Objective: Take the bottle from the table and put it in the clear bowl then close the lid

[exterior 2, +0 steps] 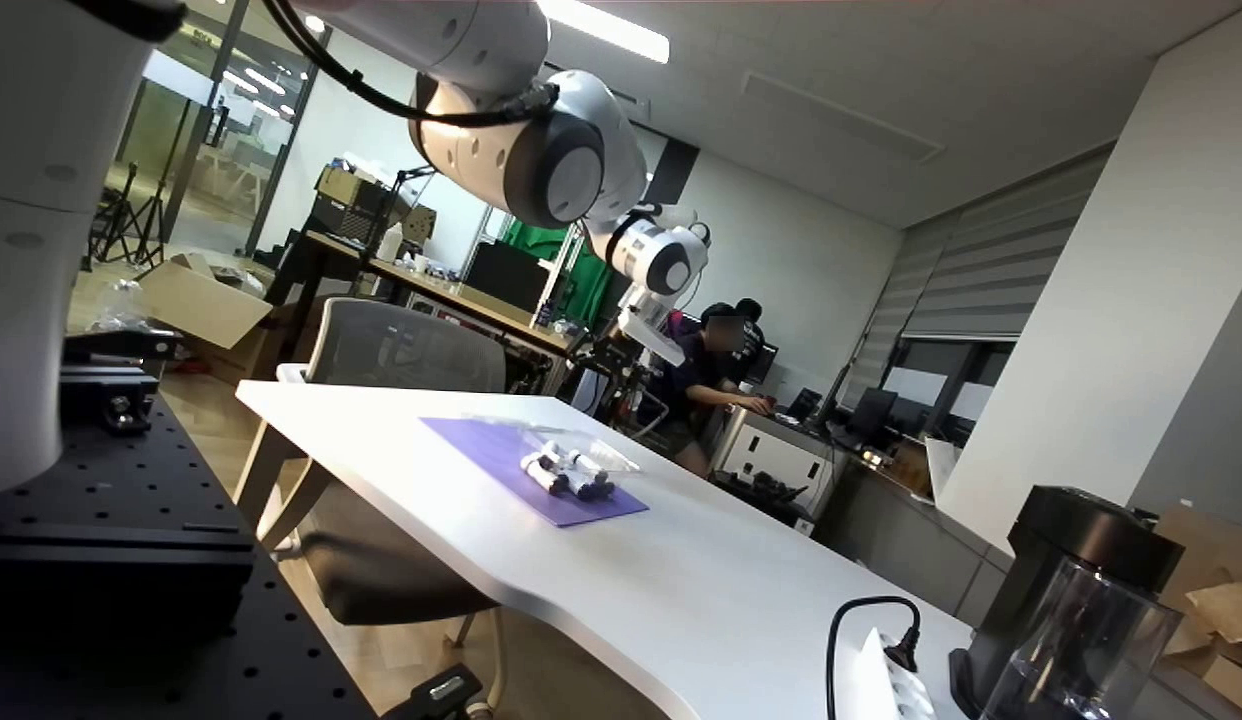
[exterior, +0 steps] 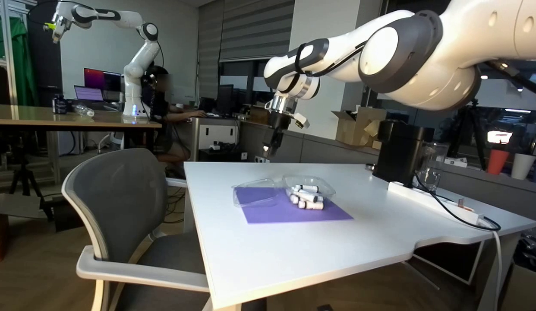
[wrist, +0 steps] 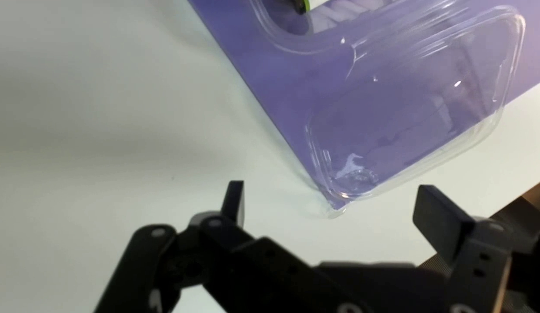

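Observation:
A clear plastic bowl (exterior: 326, 186) sits on a purple mat on the white table (exterior: 302, 250). Its clear lid (exterior: 255, 195) lies open beside it; the lid fills the middle right of the wrist view (wrist: 409, 117). Several small white bottles with dark caps (exterior: 309, 196) are heaped at the bowl; from outside I cannot tell which are inside. In the wrist view one bottle (wrist: 318, 3) with a green band shows within the bowl's rim at the top edge. My gripper (wrist: 331, 191) is open and empty, its fingers either side of the lid's corner. It hangs above the table's far edge in an exterior view (exterior: 270, 149).
The purple mat (exterior: 289, 216) lies under the bowl and lid. A black machine (exterior: 397, 151) with a clear jug (exterior: 432, 166) and a white power strip (exterior: 427, 201) with a black cable stand at the table's side. A grey chair (exterior: 125, 203) stands against the table.

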